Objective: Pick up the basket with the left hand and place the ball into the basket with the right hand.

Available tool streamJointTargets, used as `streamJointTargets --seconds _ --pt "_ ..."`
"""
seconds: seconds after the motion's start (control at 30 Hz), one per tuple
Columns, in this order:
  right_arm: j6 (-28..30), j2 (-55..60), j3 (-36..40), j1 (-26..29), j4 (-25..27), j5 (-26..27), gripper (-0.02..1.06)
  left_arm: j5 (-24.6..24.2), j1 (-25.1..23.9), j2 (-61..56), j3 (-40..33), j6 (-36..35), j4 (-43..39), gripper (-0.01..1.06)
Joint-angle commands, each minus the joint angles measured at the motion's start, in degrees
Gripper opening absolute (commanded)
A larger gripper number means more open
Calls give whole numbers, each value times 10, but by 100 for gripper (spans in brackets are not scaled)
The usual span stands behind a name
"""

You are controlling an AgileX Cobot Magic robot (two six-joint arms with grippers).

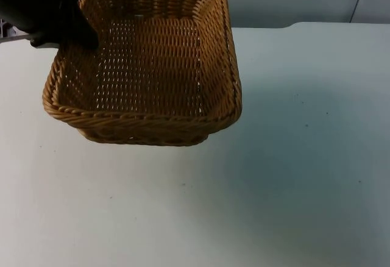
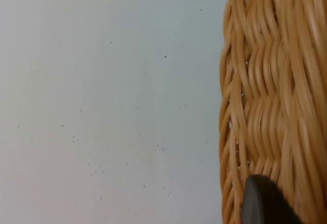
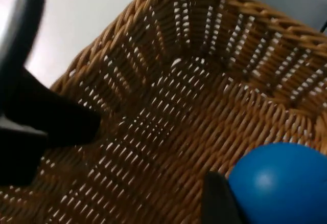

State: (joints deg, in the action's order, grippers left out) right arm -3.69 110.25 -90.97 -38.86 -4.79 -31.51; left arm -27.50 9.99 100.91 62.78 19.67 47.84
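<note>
While the left tool [image 1: 85,32] clamps the basket [image 1: 146,72] rim, the right tool [image 3: 225,203] grips the ball [image 3: 278,183] above it.

The basket [image 1: 149,66] hung lifted over the far left of the table [image 1: 292,175], its inside bare and open from above. The left gripper [image 1: 64,32] blocked its left rim, and the ball [image 3: 281,183] crowded 1 inner wall.

Legible text, labels, brands, numbers, signs: none. The wicker basket [image 1: 146,72], the blue ball [image 3: 281,183] and the white tabletop [image 1: 292,175] carry no readable markings.
</note>
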Motion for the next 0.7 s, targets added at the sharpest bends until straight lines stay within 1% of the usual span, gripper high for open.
streamJointTargets --seconds 0.0,0.23,0.27,0.3,0.43,0.47,0.53,0.57,0.6,0.67 --pt "11 12 -5 -3 8 8 0 -3 4 -2 7 -2 9 0" --pt "12 39 -5 -3 8 4 0 -3 4 -2 7 -2 10 0" --pt "13 42 -5 -3 14 5 0 -3 4 -2 7 -2 10 0" --pt "28 46 -5 -3 32 5 0 -3 4 -2 7 -2 10 0" --pt "32 52 -5 -3 36 3 1 -3 4 -2 7 -2 10 0" --pt "37 55 -5 -3 36 0 3 -3 4 -2 7 -2 10 0" --pt "46 58 -5 -3 36 -2 11 -3 4 -2 7 -2 10 0" --pt "46 58 -5 -3 36 -2 11 -3 4 -2 7 -2 10 0" --pt "50 59 -5 -3 36 -1 16 -3 4 -2 7 -2 10 0" --pt "52 62 -5 -3 37 0 30 -3 4 -2 7 -2 10 0"
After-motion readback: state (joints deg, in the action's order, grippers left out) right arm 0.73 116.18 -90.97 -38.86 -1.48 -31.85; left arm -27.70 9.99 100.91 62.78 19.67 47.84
